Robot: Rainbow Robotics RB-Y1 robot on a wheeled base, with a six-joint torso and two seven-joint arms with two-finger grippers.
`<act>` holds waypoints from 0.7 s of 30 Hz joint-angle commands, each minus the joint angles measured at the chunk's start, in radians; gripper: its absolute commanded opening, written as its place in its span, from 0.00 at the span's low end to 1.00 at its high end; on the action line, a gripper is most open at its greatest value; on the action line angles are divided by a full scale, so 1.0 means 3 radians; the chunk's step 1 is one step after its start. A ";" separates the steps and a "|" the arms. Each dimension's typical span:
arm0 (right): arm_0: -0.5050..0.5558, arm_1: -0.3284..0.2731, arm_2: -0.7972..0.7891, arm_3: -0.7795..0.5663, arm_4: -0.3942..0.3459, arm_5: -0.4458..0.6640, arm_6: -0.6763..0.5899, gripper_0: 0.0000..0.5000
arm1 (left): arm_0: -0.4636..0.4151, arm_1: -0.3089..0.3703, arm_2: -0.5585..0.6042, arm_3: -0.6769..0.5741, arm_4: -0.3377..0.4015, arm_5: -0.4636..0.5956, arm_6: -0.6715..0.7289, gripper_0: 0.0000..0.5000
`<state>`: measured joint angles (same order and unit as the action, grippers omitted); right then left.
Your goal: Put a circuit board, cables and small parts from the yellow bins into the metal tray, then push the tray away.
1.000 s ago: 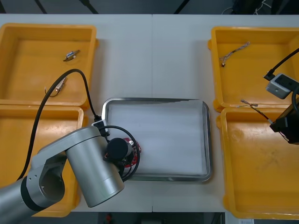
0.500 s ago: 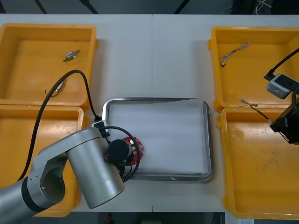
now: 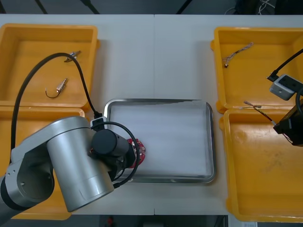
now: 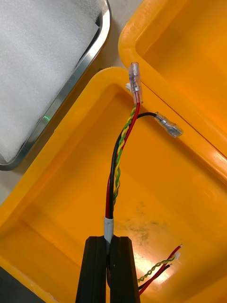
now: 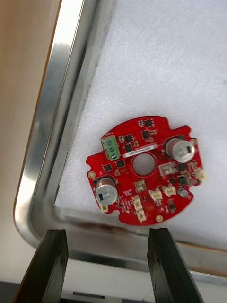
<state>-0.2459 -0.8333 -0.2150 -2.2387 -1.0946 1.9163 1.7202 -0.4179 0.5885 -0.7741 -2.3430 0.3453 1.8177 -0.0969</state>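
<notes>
Your left end effector (image 5: 111,270) is open. Its two black fingers (image 5: 53,267) stand well apart over the rim of the shiny rectangular metal tray (image 5: 49,123) and hold nothing. The round red circuit board (image 5: 144,177) lies flat on the tray's white lining just beyond those fingers, near a corner, touching neither of them.

In the front view the board (image 3: 138,152) is in the tray's lower left corner, partly hidden under the silver left arm (image 3: 71,165) in the lower left of the frame. The tray (image 3: 210,142) sits at the centre of the light bench (image 3: 156,56).

Your right end effector (image 4: 111,272) is closed on a twisted red, yellow and black cable (image 4: 116,175), pinched at its white sleeve. The cable rises from the fingers, and its clear-sleeved ends reach the rim of the lower right yellow plastic bin (image 4: 56,189). In the front view this end effector (image 3: 280,126) hangs at the right edge over that bin (image 3: 222,156). The held cable (image 3: 258,110) slants up and left across the rim towards the upper right yellow bin (image 3: 251,29).

A thin twisted cable (image 3: 238,52) lies in that upper right bin. A small metal part (image 3: 72,56) lies in the upper left yellow bin (image 3: 47,28).
</notes>
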 commanded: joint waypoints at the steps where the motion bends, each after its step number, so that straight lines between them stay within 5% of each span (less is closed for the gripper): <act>1: -0.0080 0.0042 0.0036 -0.0090 -0.0028 0.0012 -0.0022 0.00 | -0.0203 0.0242 0.0325 -0.0361 0.0352 0.0184 0.0231 0.99; 11: -0.0060 0.0047 0.0103 -0.0044 -0.0053 0.0012 -0.0022 0.00 | -0.0612 0.0886 0.1006 -0.0519 0.1411 0.0297 0.0211 0.99; 21: -0.0443 -0.0111 0.0568 -0.0151 -0.0294 0.0012 -0.0022 0.00 | -0.0903 0.1444 0.1737 -0.0029 0.2459 0.0169 -0.0106 1.00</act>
<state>-0.3019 -0.8340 -0.1306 -2.2417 -1.1713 1.9165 1.7202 -0.6339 0.9608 -0.3182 -2.3906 1.0343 1.8762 -0.0970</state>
